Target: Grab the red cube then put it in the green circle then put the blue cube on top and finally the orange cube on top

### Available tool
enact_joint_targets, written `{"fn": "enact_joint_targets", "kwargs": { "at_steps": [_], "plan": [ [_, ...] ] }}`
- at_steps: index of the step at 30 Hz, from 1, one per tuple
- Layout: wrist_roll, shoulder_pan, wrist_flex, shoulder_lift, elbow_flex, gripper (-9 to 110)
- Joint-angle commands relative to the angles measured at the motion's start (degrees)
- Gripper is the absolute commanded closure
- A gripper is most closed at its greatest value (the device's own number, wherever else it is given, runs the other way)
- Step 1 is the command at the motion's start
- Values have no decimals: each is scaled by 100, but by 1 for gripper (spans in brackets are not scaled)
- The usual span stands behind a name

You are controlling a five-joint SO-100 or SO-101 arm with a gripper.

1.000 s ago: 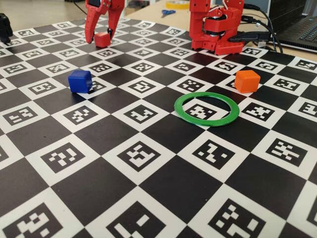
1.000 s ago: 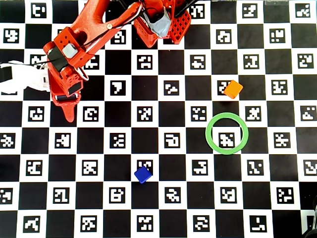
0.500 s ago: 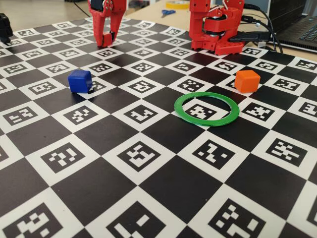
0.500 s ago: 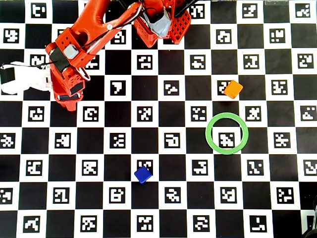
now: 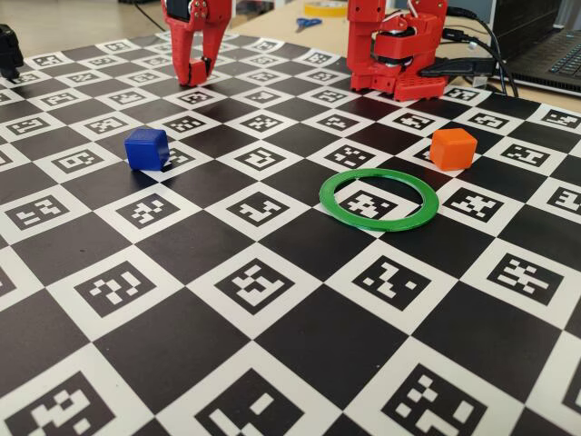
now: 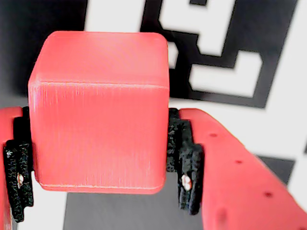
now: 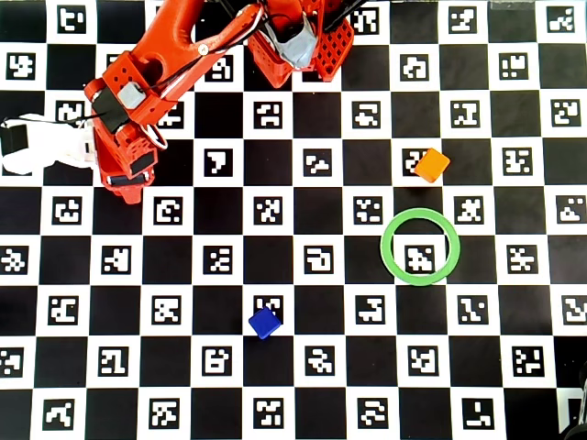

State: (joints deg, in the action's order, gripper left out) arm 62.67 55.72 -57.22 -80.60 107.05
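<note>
So far only the first grab done: red cube point(image 6: 98, 112) pinched between the fingers point(image 6: 187, 163), black pads pressed on both its flanks in the wrist view, held over a black-and-white marker square. In the overhead view, gripper point(image 7: 127, 188) at the far left, cube itself hidden under the arm there.

Still left: carry to the ring, release, then two more stackings. Moving rightward from the fingers in the overhead view: blue cube point(image 7: 264, 323) well apart, lower and nearer centre; orange cube point(image 7: 431, 165) far off to the right; green circle point(image 7: 420, 247) just below it, hollow centre bare, nothing inside yet.

Tabletop point(image 5: 272, 363) covered by a checkerboard sheet with coded markers in the white squares. Behind it in the fixed view, wood surface with blue-handled scissors point(image 5: 307, 23), arm base point(image 5: 399, 50), laptop point(image 5: 554, 50) at the right edge.
</note>
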Motion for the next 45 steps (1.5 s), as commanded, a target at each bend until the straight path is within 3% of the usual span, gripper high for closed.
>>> {"fn": "enact_joint_targets", "kwargs": {
  "at_steps": [1,11,19,26,36,45],
  "plan": [
    [-334,-62,-800,-905,-888,97],
    [-1995,-949,-3331,-2470,-2048,99],
    [-3735,-2777,-4271,-3313,-2048,100],
    [-5985,-4755,-4184,-3384,-1811,100],
    [-7813,-7313,-3955,-2487,-1907,101],
    [-8842,-8209,-3032,-1617,-2285,102]
  ]
}}
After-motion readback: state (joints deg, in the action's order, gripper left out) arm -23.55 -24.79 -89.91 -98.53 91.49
